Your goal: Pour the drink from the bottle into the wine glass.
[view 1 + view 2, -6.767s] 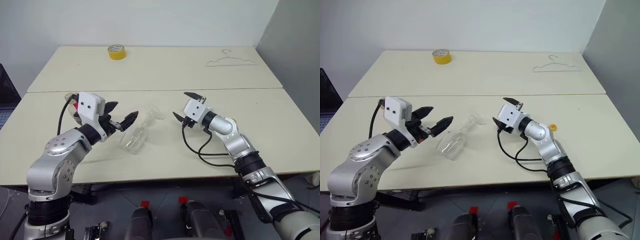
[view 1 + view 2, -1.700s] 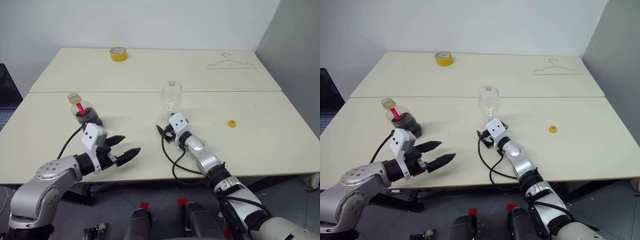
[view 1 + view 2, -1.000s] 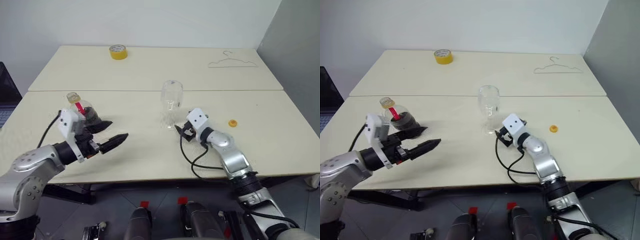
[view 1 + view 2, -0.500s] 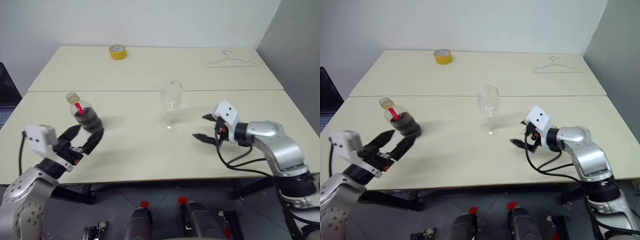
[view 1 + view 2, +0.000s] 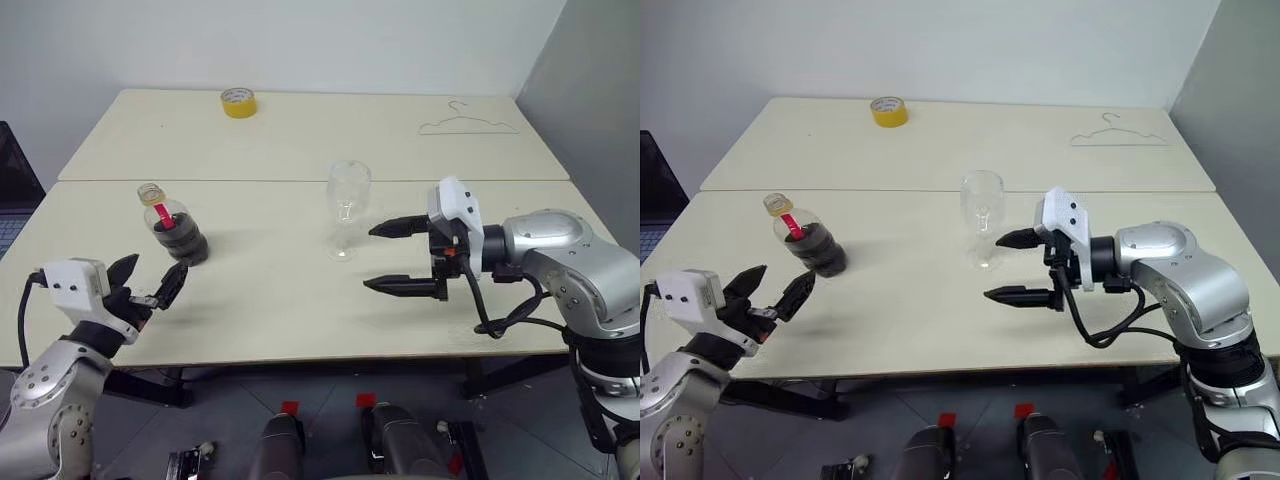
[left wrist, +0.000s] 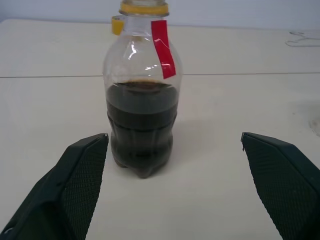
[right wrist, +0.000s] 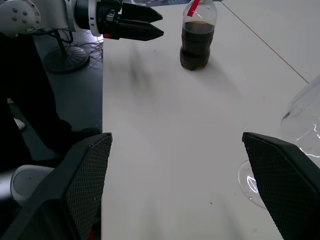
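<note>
Left eye view: we see the small clear plastic bottle point(image 5: 171, 226) with yellow neck ring and red neck strip upright on the near left of the cream table point(image 5: 300, 140), about half full of the dark brown drink point(image 6: 142, 125). Our left gripper point(image 5: 148, 283) sits just near of it, fingers spread, holding nothing. We note the clear stemmed wine glass point(image 5: 347, 208) upright at centre, empty. Our right gripper point(image 5: 402, 258) is just right of it, fingers apart, not touching.
</note>
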Tool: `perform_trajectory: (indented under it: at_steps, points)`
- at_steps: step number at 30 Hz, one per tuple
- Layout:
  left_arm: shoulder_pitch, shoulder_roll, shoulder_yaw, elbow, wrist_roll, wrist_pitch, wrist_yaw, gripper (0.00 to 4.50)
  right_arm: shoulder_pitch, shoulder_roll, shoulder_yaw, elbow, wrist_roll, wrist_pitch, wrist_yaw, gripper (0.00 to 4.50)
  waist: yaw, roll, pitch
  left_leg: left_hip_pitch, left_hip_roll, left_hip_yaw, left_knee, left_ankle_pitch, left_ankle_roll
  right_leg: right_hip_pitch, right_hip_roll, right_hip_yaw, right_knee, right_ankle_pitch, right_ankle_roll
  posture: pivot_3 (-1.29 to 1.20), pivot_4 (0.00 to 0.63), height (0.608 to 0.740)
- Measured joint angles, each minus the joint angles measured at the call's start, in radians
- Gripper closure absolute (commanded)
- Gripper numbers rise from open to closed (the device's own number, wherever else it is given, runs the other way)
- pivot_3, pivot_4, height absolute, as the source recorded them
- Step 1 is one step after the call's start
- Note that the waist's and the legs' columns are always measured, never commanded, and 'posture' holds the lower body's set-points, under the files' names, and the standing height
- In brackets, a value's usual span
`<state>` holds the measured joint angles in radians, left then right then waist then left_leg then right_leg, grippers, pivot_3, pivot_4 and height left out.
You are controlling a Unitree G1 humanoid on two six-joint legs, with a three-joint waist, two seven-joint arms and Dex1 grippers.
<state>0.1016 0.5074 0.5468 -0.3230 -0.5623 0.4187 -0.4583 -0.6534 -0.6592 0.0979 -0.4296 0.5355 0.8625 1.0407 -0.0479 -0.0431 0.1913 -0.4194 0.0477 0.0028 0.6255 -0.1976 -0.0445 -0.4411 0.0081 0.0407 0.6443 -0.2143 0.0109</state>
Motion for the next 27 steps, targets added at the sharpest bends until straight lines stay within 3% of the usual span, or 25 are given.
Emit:
perform_trajectory:
  at_steps: [20, 27]
  points:
    - [-0.149, 0.029, -0.056, 0.185, 0.090, -0.037, -0.012, 0.00, -0.098, -0.005, 0.035, 0.039, 0.028, 0.005, -0.054, 0.04, 0.015, 0.000, 0.000, 0.000, 0.001, -0.001, 0.000, -0.002, -0.001, 0.000, 0.003, 0.001, 0.003, 0.001, 0.001, 0.00, 0.150, 0.740]
    - [-0.178, 0.036, -0.070, 0.239, 0.109, -0.051, -0.013, 0.00, -0.200, -0.046, -0.033, 0.141, 0.028, -0.004, -0.060, 0.04, 0.015, 0.000, 0.000, 0.000, 0.001, 0.000, 0.000, -0.002, -0.001, 0.000, 0.004, 0.001, 0.003, 0.002, 0.003, 0.00, 0.150, 0.740]
